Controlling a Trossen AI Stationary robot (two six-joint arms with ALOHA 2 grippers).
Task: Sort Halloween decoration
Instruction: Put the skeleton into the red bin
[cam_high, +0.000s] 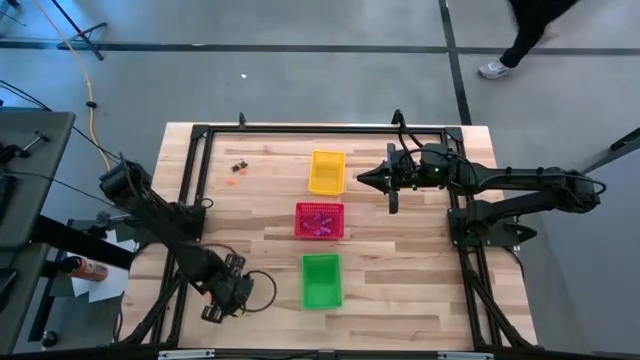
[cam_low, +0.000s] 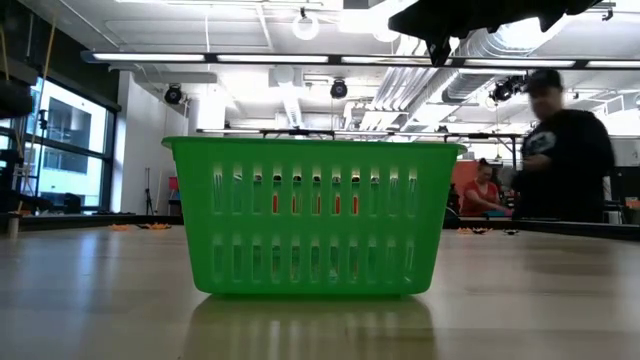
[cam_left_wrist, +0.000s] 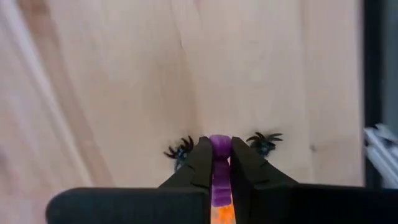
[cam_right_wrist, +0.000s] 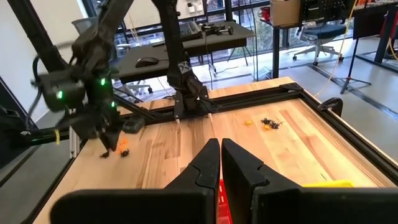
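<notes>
My left gripper (cam_left_wrist: 219, 144) is at the table's near left corner (cam_high: 213, 312), pointing down, shut on a purple-pink trinket (cam_left_wrist: 219, 163). Two black spider trinkets (cam_left_wrist: 180, 149) (cam_left_wrist: 264, 142) lie on the wood either side of its tips. My right gripper (cam_right_wrist: 220, 146) is shut and holds nothing; it hangs in the air just right of the yellow basket (cam_high: 327, 172). More black trinkets (cam_high: 238, 166) and an orange one (cam_high: 232, 182) lie at the far left. The red basket (cam_high: 320, 220) holds purple-pink trinkets. My left gripper pinches the purple-pink trinket (cam_left_wrist: 219, 155) between its two fingers, coming from above and pointing down at the table. An orange bit (cam_left_wrist: 221, 214) shows farther back between the fingers. Whether the trinket is clear of the wood I cannot tell.
The green basket (cam_high: 321, 280) stands nearest, the red in the middle and the yellow farthest, in one row down the table's centre. A black frame (cam_high: 300, 128) runs along the table's edges. People (cam_low: 560, 150) are in the room beyond the table.
</notes>
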